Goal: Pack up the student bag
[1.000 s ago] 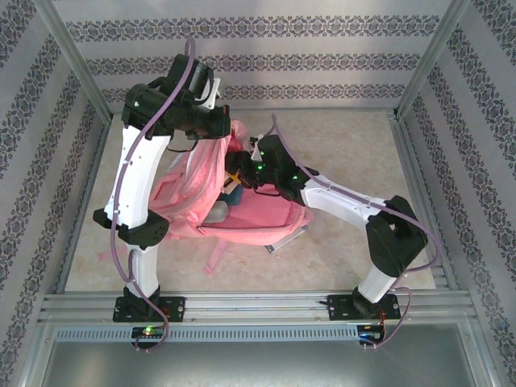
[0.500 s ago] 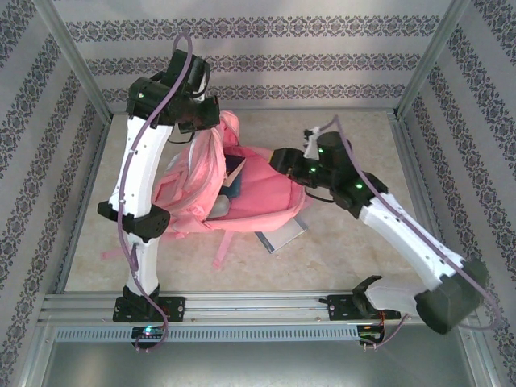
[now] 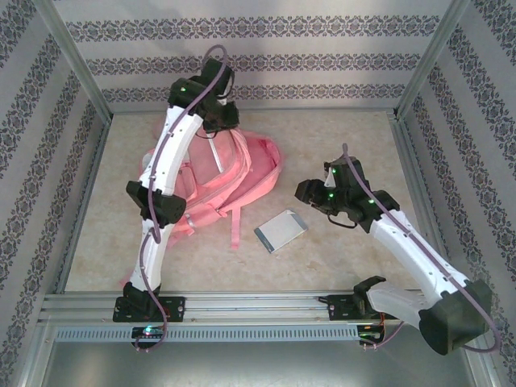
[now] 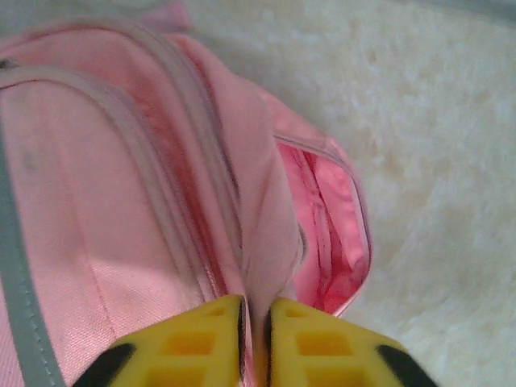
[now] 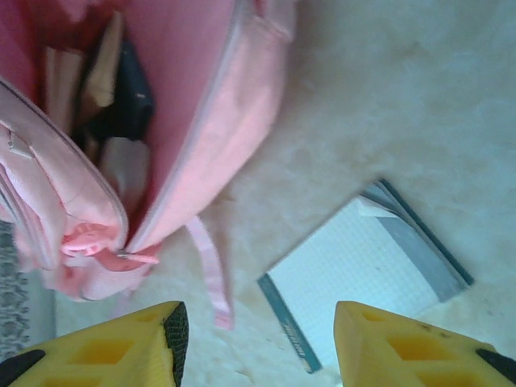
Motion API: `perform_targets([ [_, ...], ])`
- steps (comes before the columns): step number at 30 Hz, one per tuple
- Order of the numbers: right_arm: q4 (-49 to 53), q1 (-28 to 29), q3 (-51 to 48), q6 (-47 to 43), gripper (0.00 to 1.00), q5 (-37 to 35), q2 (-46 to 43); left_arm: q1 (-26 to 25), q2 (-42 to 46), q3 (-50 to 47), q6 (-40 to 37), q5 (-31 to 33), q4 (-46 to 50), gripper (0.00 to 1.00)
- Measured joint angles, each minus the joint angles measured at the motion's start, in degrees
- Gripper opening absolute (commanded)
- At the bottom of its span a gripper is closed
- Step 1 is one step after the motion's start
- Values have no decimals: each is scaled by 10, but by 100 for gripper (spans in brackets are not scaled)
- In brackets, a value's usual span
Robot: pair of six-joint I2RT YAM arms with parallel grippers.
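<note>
The student bag (image 3: pixel 242 173) lay on the left half of the pale table (image 3: pixel 355 137), toward the far side, with a pink strap (image 3: pixel 235 226) trailing toward the near edge. From above, the left gripper (image 3: pixel 219 121) sat at the bag's far end, its jaws hidden under the wrist, so that view could not tell how they stood. The left wrist camera settled it: the yellow fingertips (image 4: pixel 193 347) stood almost together, pinching a raised fold of the bag's pink fabric between them. That close view also added a zipped opening just right of the fold, gaping onto brighter pink lining (image 4: pixel 330 242), where the overhead camera gave a plain pink mass.

The right gripper (image 3: pixel 305 192) hung to the right of the bag, apart from it, over bare table. A grey-white booklet (image 3: pixel 280 230) lay flat on the near-right side of the bag, near the strap's end but not touching it, and between the bag and the right arm. From above, the spread of the right jaws was hard to judge; the right wrist camera showed the yellow fingers (image 5: pixel 105 347) set wide apart with nothing between them, and the booklet lying under the gap, a dark band along one edge. The same camera looked into the bag's main mouth, where a dark item (image 5: pixel 129 97) and some tan flat things (image 5: pixel 60 85) stood packed inside; what these were I could not tell.
</note>
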State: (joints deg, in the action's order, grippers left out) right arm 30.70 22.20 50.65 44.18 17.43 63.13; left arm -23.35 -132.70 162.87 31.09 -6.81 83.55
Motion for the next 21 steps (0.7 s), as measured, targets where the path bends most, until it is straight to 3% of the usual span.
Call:
perform_targets([
  [5,19,-10,-8,-49,51,0,70,-50,2,-2,-12,-2,27,50],
  [12,40,-11,11,-116,51,-23,183,-108,47,-70,-15,11,43,53],
  [14,44,-11,27,-132,51,-28,217,-112,92,-159,-12,12,17,54],
  [17,48,-10,50,-152,52,-37,256,-107,220,-421,27,-10,-105,54],
  [21,49,-5,70,-174,53,-46,283,-92,377,-753,135,-67,-311,55],
])
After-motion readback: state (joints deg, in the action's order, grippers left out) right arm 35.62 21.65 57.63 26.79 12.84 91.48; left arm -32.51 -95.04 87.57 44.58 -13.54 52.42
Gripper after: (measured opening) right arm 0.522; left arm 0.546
